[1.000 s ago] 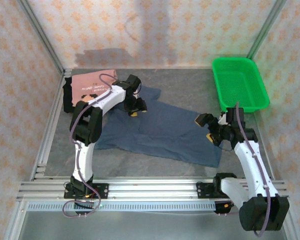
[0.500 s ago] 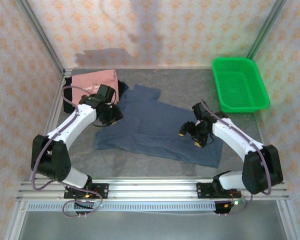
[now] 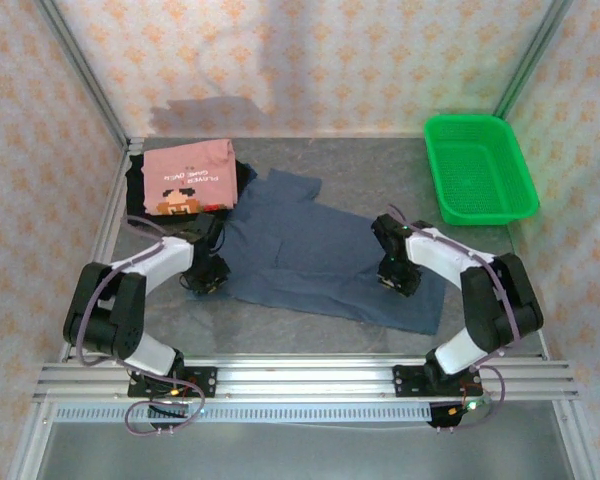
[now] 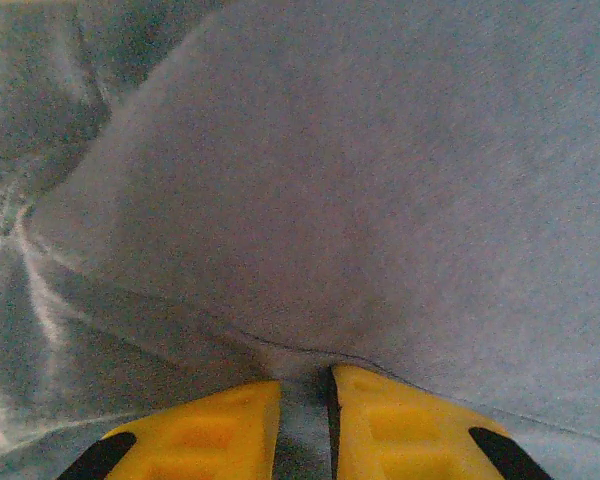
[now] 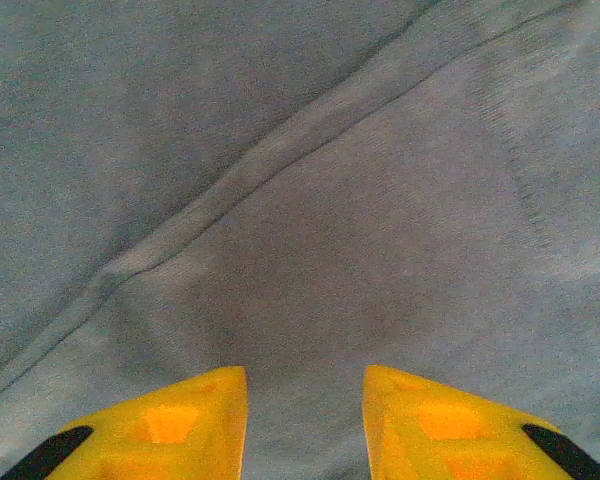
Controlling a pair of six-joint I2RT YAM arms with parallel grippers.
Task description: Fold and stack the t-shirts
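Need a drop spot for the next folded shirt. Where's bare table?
Bare table: far strip between pink t-shirt and green basket; patch right of blue t-shirt, nearer than the basket; strip along the near rail. Crowded: far-left corner, and centre, with left gripper and right gripper on the blue t-shirt.

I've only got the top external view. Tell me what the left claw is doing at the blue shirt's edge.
Observer: The left wrist view shows the left claw nearly shut, the edge of the slate-blue shirt lying unpinched under its tips.
Operator: Report the right claw next.
Observer: The right claw is open, held over flat cloth.
Operator: Describe what lies under it.
Observer: A stitched seam runs diagonally across the cloth ahead of it.
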